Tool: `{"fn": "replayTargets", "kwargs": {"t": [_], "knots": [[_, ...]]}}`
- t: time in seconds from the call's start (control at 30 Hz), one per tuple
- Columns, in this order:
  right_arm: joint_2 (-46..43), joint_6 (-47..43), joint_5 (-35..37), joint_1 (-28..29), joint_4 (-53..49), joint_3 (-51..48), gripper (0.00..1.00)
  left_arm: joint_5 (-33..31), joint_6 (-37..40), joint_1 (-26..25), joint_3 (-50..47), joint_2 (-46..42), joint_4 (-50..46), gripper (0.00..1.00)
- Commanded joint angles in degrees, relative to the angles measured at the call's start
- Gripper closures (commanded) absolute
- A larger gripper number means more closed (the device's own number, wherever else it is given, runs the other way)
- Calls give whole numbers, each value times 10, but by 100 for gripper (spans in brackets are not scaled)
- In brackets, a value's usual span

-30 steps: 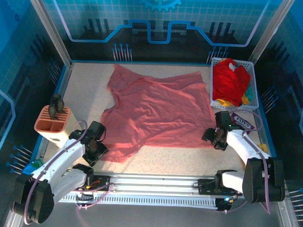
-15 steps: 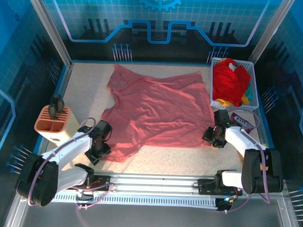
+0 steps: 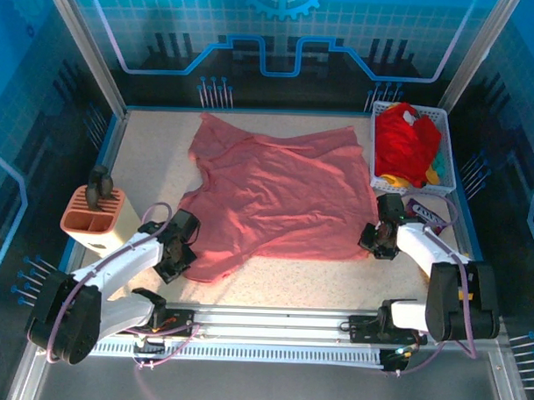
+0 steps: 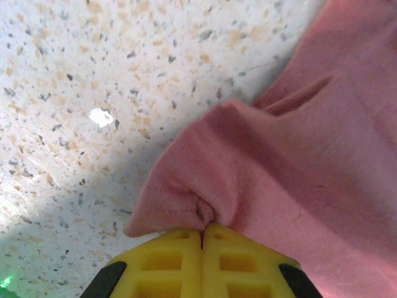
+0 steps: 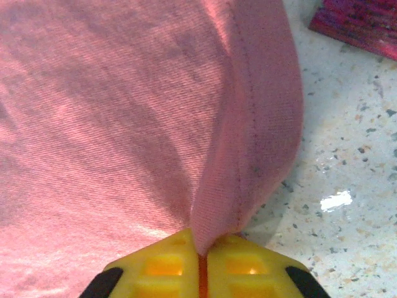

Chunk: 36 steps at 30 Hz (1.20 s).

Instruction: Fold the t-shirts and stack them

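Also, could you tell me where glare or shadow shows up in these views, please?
Left wrist view: a small white glare spot on the table, and a soft shadow band beside the salmon-pink t-shirt. Right wrist view: a similar glare spot right of the cloth fold. Top view: blue cast around the edges.

Low, left claw (image 4: 202, 231) pinched tight; right claw (image 5: 201, 249) likewise.

no readable text, labels or numbers

Pink t-shirt (image 4: 310, 155) fold between yellow jaws
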Motion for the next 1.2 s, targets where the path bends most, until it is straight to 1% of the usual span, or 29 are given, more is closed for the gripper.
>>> {"fn": "replayTargets", "kwargs": {"t": [0.0, 0.07, 0.1, 0.17, 0.23, 0.33, 0.4, 0.6, 0.67, 0.73, 0.83, 0.93, 1.03, 1.17], "knots": [[-30, -7, -20, -8, 2, -5, 100, -13, 40, -2, 34, -30, -8, 100], [-50, -15, -38, -9, -1, 6, 100, -10, 62, -2, 61, -57, -25, 100], [-64, -22, -49, -9, -6, 16, 100, -1, 88, -2, 79, -77, -26, 100], [-100, -29, -54, -8, -14, 35, 100, -10, 111, -2, 117, -115, -37, 100], [-140, -36, -52, -8, -25, 63, 100, -24, 152, 0, 173, -136, -42, 100], [-183, -53, -54, -8, -37, 120, 100, -57, 210, 2, 288, -109, -81, 100], [-196, -65, -45, -8, -46, 170, 100, -70, 247, 3, 362, -82, -99, 100], [-190, -105, -40, -8, -61, 320, 100, -98, 336, 8, 566, -24, -106, 100], [-195, -110, -39, -7, -63, 359, 100, -98, 354, 8, 635, -6, -120, 100], [-200, -114, -39, -7, -67, 397, 100, -79, 371, 8, 691, 0, -123, 100], [-205, -127, -51, -7, -75, 449, 100, -74, 385, 8, 745, -1, -121, 100], [-225, -143, -68, -7, -68, 474, 100, -63, 408, 8, 774, -15, -106, 100], [-252, -153, -69, -7, -54, 485, 100, -33, 426, 8, 783, -46, -71, 100], [-281, -160, -71, -6, -43, 496, 100, 4, 447, 8, 827, -67, -61, 100]]}}
